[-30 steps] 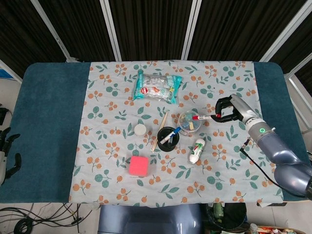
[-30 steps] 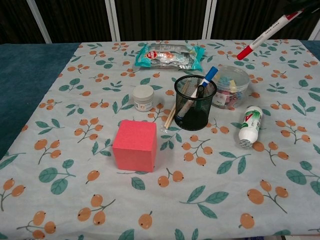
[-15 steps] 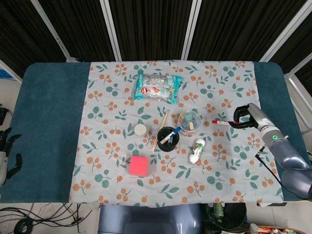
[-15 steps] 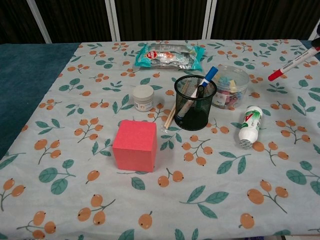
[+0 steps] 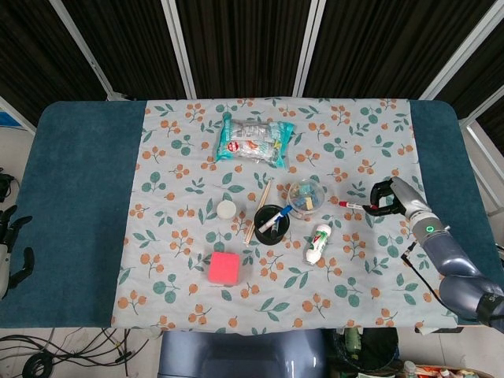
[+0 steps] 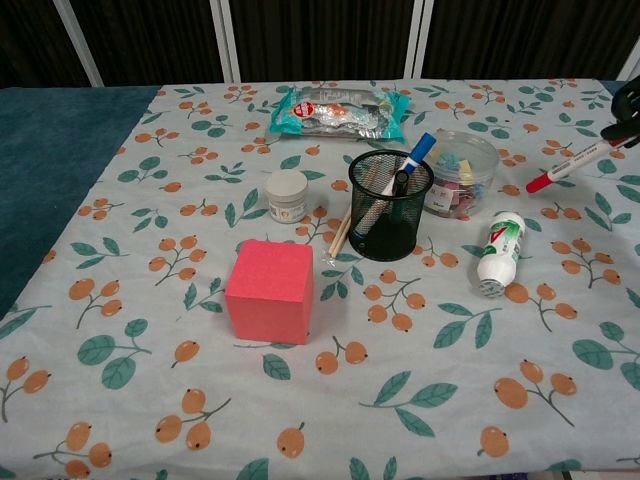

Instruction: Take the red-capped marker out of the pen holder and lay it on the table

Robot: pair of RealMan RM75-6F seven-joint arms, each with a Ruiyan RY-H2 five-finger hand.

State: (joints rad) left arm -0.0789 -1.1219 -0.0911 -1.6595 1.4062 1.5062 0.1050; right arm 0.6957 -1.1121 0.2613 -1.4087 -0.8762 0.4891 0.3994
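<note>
The right robot hand (image 5: 388,197) is holding the red-capped marker (image 5: 356,206) by its rear end, fingers wrapped round the barrel, out at the three o'clock side of the worktop (image 5: 79,197). In the chest view the marker (image 6: 570,165) is slanting down toward the cloth with its red cap leading and lowest, pointing roughly toward nine o'clock, well clear of the pen holder (image 5: 272,224) at the centre. Whether the cap is touching the cloth cannot be told from either view; it looks just above it.

The step in hand appears to be the laying-down. To do it well, the hand should be lowering gently until the cap meets the floral cloth (image 5: 189,260), then flattening the barrel so its whole length is resting before the fingers are loosening. Letting go while the marker is tilted risks it dropping and rolling, and a round barrel will probably run a little on smooth cloth. The open patch at three o'clock seems a good landing place: the white bottle (image 5: 318,242) at about five o'clock of the pen holder and the clear tub (image 5: 305,194) are both near enough to be knocked if the marker is carried back inward.

The left robot hand (image 5: 12,252) is hanging off the nine o'clock edge, fingers apart, holding nothing.
</note>
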